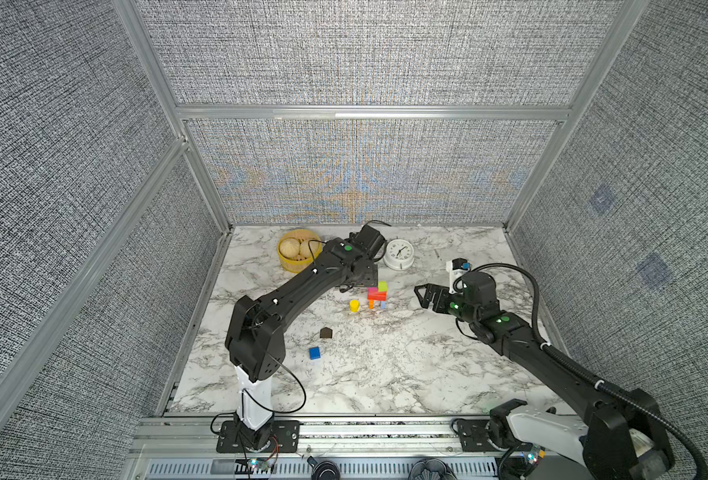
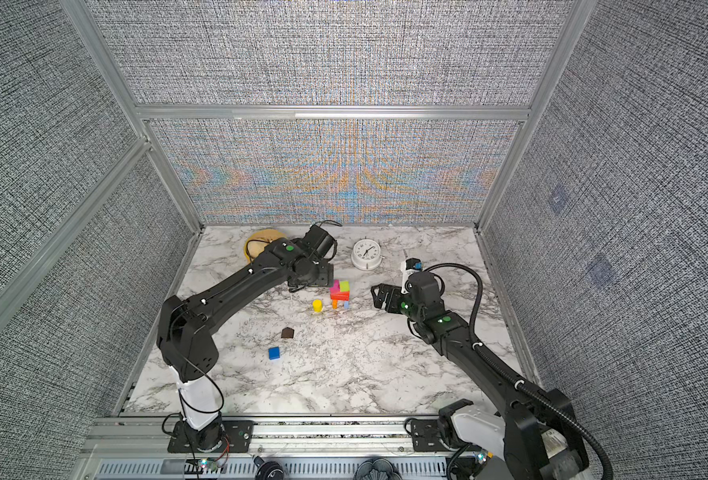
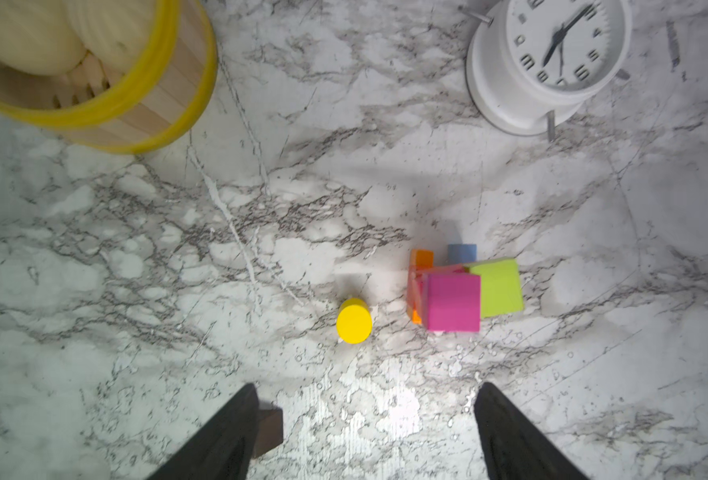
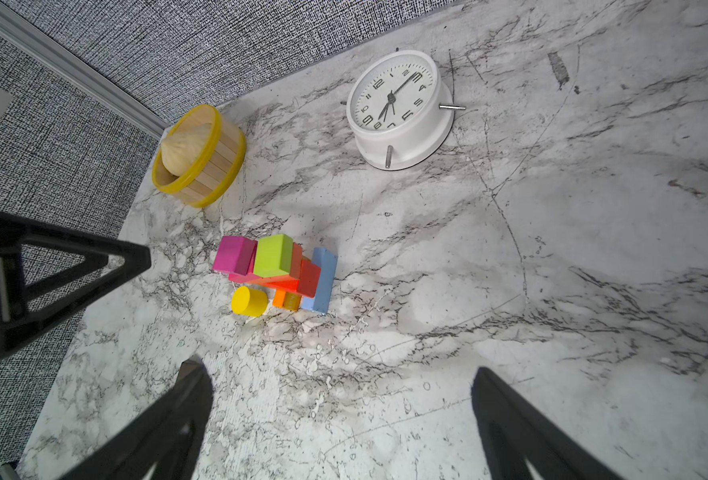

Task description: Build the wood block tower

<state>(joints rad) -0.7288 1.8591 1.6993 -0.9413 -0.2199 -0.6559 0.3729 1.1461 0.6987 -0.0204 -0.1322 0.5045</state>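
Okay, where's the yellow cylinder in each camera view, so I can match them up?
In a top view: the yellow cylinder stands mid-table, just left of the tower.
In a top view: yellow cylinder, again just left of the tower.
Left wrist view: yellow cylinder, seen end-on, a gap from the tower.
Right wrist view: yellow cylinder, by the tower's base.
Shared landmark: the white alarm clock, visible in all four.

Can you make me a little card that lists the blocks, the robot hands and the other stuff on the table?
tower: short stack, pink cube and green cube side by side on top
loose blocks: yellow cylinder next to the tower; brown house piece; blue cube
left gripper: open, holding nothing
right gripper: open, holding nothing
other things: white clock; yellow steamer basket with buns
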